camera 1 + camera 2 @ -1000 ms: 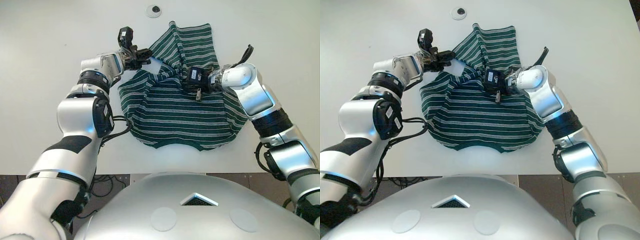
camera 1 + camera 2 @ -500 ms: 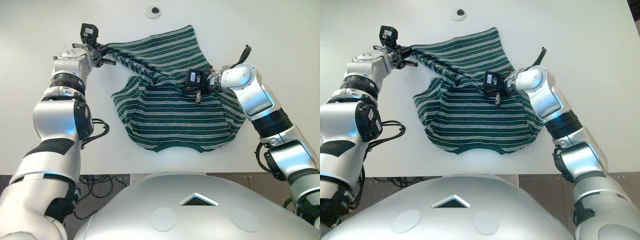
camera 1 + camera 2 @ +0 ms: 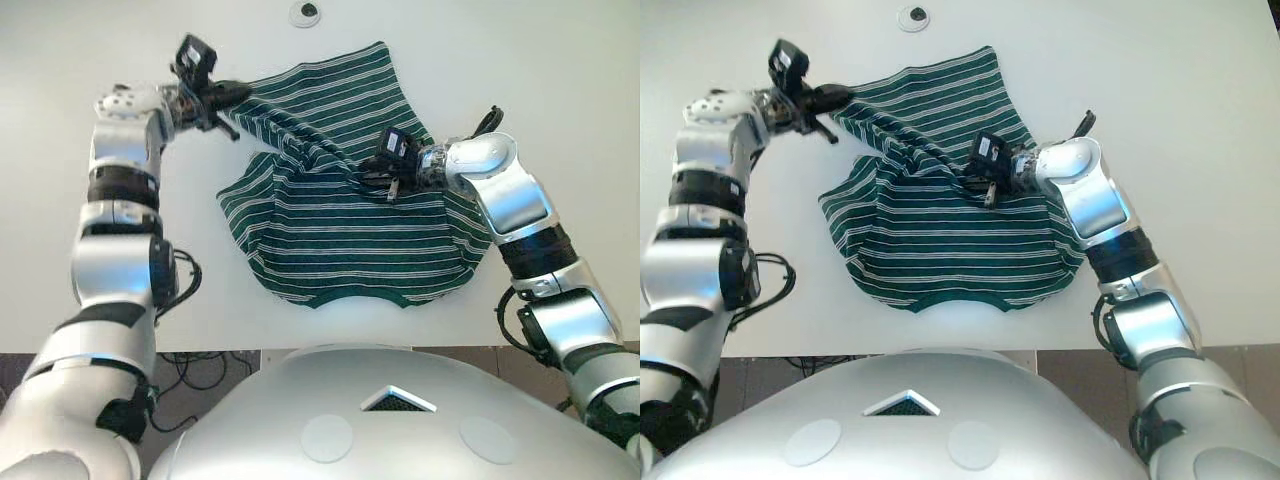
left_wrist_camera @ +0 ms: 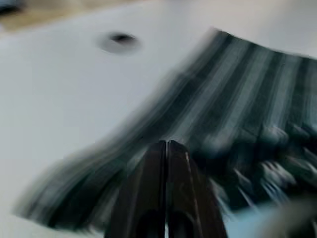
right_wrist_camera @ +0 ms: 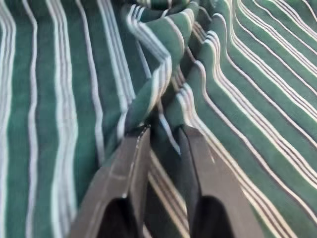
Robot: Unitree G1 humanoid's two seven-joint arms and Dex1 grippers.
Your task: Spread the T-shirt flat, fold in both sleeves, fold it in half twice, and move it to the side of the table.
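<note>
One T-shirt [image 3: 350, 225] mid-frame on table [image 3: 570, 70]. Its upper-left corner is clamped in the closed left gripper [image 3: 228, 96]. The right gripper [image 3: 371, 180], centre frame, is at a fabric fold, fingers nearly together. Two grippers.

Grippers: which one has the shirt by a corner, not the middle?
The left gripper: it is shut on the far left corner of the T-shirt, cloth stretched to it. The right gripper is part open at a ridge mid-shirt.

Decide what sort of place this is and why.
Probably a robotics lab: a white table with a cable port, loose cables beneath its edge, and a striped T-shirt gripped by the left pincer.
</note>
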